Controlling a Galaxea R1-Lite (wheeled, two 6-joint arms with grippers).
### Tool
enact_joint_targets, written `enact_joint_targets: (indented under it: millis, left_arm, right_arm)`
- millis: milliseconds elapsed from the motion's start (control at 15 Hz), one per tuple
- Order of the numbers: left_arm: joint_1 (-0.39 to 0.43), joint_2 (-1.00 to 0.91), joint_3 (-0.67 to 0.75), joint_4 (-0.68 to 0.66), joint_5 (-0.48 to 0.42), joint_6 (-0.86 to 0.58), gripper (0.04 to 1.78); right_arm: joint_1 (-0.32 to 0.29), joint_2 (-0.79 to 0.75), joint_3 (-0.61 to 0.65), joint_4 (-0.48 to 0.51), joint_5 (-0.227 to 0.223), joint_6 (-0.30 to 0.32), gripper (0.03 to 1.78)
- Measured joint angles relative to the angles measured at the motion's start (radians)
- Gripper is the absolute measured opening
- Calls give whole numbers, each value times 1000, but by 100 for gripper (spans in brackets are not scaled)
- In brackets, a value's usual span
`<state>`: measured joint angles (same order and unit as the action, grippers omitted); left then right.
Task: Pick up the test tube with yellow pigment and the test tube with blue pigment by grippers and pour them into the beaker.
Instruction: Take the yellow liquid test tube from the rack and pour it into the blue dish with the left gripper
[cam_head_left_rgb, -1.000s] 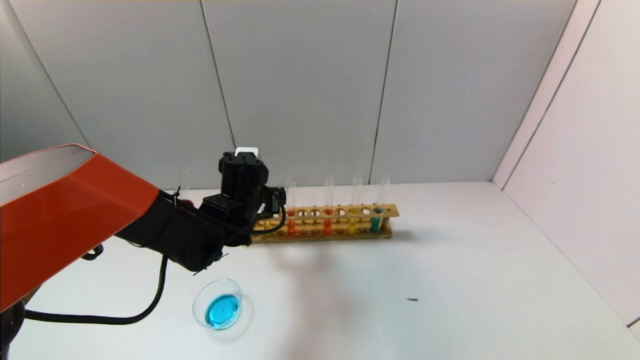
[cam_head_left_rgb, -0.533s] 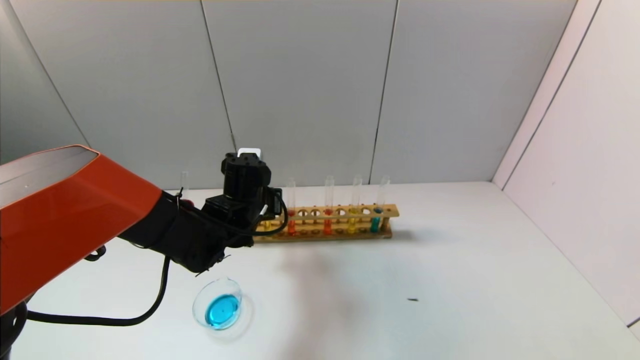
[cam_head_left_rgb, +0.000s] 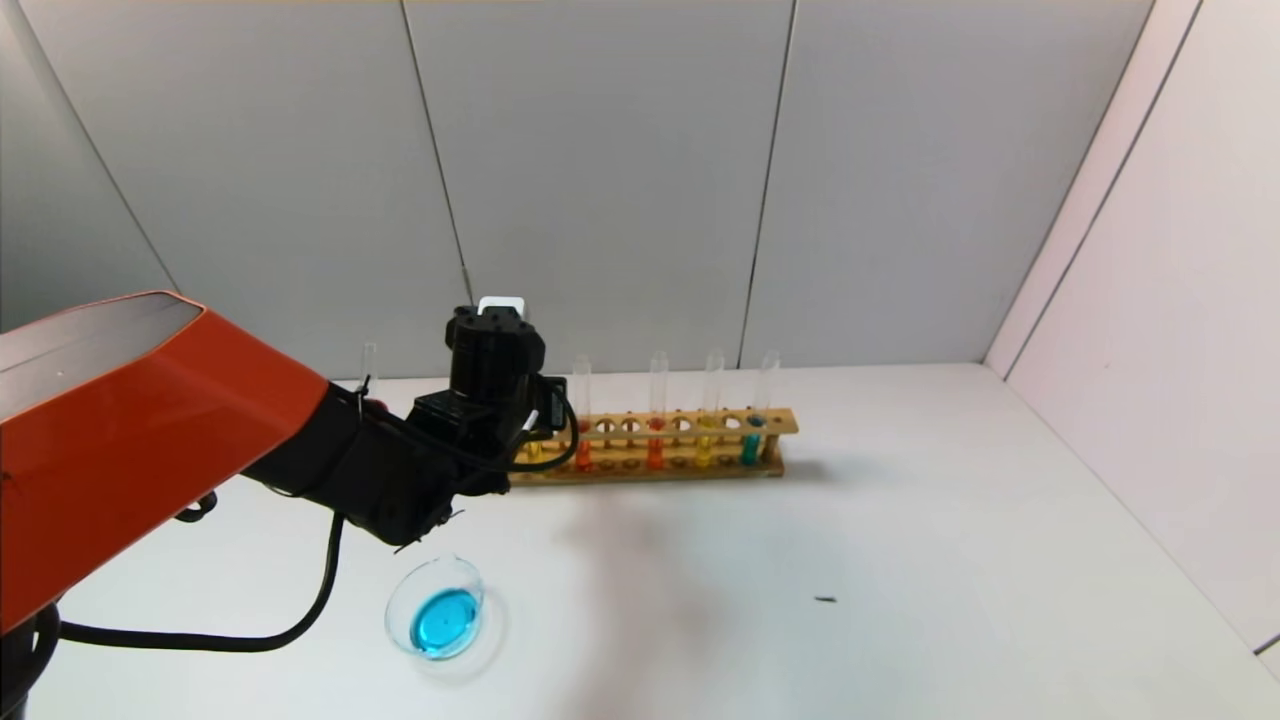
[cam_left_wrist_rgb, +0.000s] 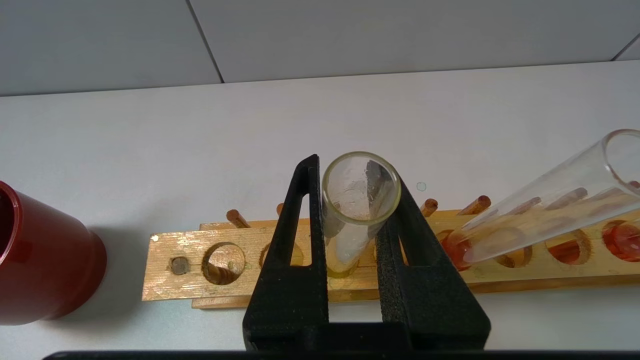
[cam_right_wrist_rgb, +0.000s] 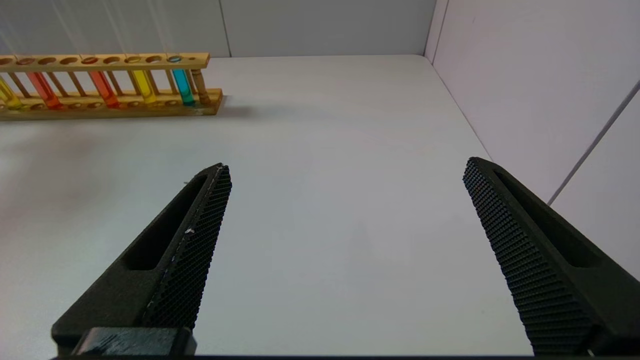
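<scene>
The slender clear glass test tube with yellow-green liquid (cam_left_wrist_rgb: 359, 210) stands upright in a hole near the left end of its rack, its open mouth up. The black two-fingered left claw (cam_left_wrist_rgb: 356, 175) clamps it from both sides just below the rim. The low wide clear glass beaker (cam_head_left_rgb: 437, 607) sits on the white surface (cam_head_left_rgb: 900, 560), nearer the robot than the rack, with a pool of sky-blue liquid inside.

We see even, bright, diffuse light across all views. On the table (cam_head_left_rgb: 900, 520) lie soft shadows: a faint grey patch in front of the rack (cam_head_left_rgb: 650, 445) and a darker one beside its right end. The nearest tube (cam_left_wrist_rgb: 550, 200) in the left wrist view looks stretched near the edge.
</scene>
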<state>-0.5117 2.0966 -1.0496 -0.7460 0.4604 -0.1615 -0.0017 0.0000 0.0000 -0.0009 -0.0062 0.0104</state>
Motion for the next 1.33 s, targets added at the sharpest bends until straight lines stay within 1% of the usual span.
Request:
enact_joint_targets:
  millis: [533, 1067, 1333]
  left_arm:
    - [-8, -41, -7, 17, 1, 46, 32]
    - [-15, -101, -68, 112, 10, 57, 32]
    - [-16, -131, -133, 182, 12, 57, 32]
  right_arm:
    - [0, 0, 0, 0, 0, 0, 170]
    - [0, 0, 0, 0, 0, 0, 170]
    - [0, 0, 0, 0, 0, -1, 170]
